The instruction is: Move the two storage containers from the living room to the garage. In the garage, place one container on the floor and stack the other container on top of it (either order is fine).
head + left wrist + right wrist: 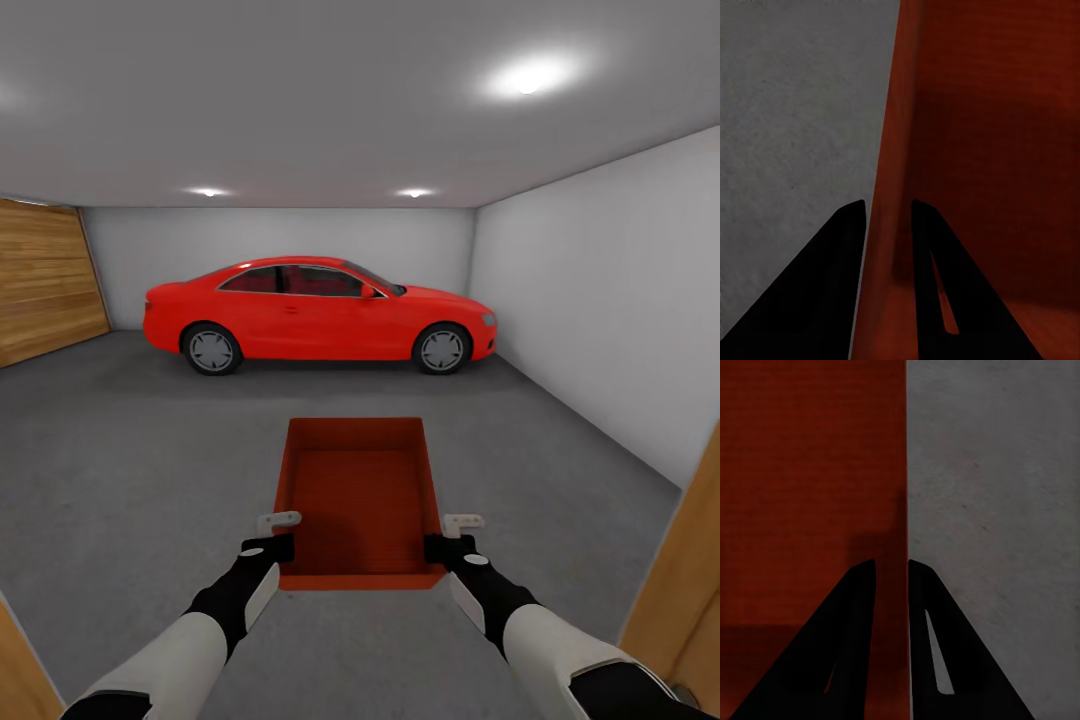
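Note:
One orange-red storage container [360, 500] is held out in front of me, above the dark grey concrete floor [130, 460] of the garage. My left gripper [272, 535] is shut on its left wall near the close corner. My right gripper [452, 538] is shut on its right wall. In the left wrist view the thin red wall [889, 225] runs between the two black fingers [832, 285]. The right wrist view has the container wall [896, 585] pinched the same way, with grey floor [997, 547] beside it. The container is empty.
A red car [315, 315] is parked across the far end. The wide wooden panel door [45, 280] is at the far left, a white wall [600, 300] on the right. Wooden door-frame edges [680, 590] flank me at the lower corners. Open floor lies ahead.

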Motion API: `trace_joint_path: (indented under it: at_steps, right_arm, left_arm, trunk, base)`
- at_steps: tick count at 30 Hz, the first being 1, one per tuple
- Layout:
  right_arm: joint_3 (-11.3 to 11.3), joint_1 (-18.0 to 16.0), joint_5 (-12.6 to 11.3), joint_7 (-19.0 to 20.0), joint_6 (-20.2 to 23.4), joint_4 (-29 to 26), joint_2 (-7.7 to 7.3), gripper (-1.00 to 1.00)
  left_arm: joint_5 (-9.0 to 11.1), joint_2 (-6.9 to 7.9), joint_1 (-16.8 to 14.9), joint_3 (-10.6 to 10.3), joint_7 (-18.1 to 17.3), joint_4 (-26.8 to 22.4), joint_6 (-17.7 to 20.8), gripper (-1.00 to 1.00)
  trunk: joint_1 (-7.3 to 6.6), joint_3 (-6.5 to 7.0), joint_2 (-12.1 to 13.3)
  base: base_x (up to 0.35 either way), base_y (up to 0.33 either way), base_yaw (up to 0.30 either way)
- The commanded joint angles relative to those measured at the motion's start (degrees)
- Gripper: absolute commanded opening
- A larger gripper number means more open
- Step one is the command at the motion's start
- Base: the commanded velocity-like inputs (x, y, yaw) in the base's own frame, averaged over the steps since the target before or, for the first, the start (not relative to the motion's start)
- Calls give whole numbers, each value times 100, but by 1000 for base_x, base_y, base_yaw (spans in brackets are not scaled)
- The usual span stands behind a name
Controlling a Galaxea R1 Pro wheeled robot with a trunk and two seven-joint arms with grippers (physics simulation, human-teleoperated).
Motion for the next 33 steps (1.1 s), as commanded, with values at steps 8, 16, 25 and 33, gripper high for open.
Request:
trace_joint_path:
  at_steps: [8, 16, 25, 33]
  right_arm:
    - [-83, 0, -70, -45, -22, 17, -27, -100]
    - [-85, 0, -70, -45, -22, 17, -34, -100]
    - [-85, 0, -70, -45, -22, 17, -35, -100]
    - [-85, 0, -70, -45, -22, 17, -35, -100]
  left_arm:
    - [-101, 188, -3, 101, 246, -33, -17, -100]
    - [-101, 188, -3, 100, 244, -33, -17, -100]
    - [-101, 188, -3, 100, 246, -34, -17, -100]
    - [-101, 197, -3, 112, 242, -27, -17, -100]
  trunk:
    - [2, -2, -5]
    - [2, -2, -5]
    - [2, -2, -5]
    - [2, -2, -5]
  base:
    - [9, 11, 0]
    - [1, 1, 123]
    - [0, 0, 29]
    - [80, 0, 1]
